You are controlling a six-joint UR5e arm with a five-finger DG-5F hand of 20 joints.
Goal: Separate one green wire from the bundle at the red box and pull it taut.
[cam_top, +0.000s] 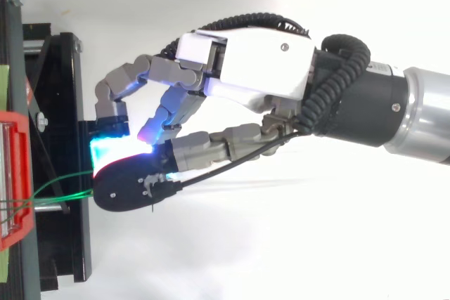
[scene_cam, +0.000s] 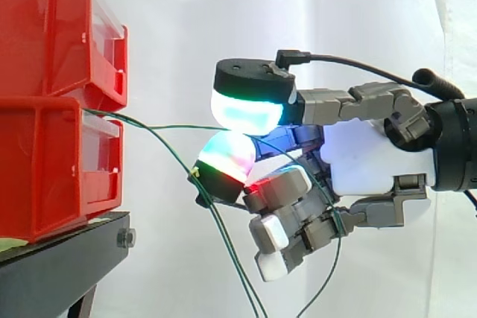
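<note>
Green, thin and limp: the wire point(scene_cam: 171, 126) should weigh next to nothing, bend anywhere and slip through smooth pads, so I judge the best hold is a firm pinch a little way out from the box. Nearest me, the robot hand point(scene_cam: 373, 158) pinches that one strand between two glowing pads point(scene_cam: 246, 113), with its other fingers curled. The strand runs nearly level back to the gap between two stacked red bins point(scene_cam: 45, 161). At least two more strands point(scene_cam: 223, 236) droop below it. Behind everything hangs one white curtain point(scene_cam: 186, 5).
</note>
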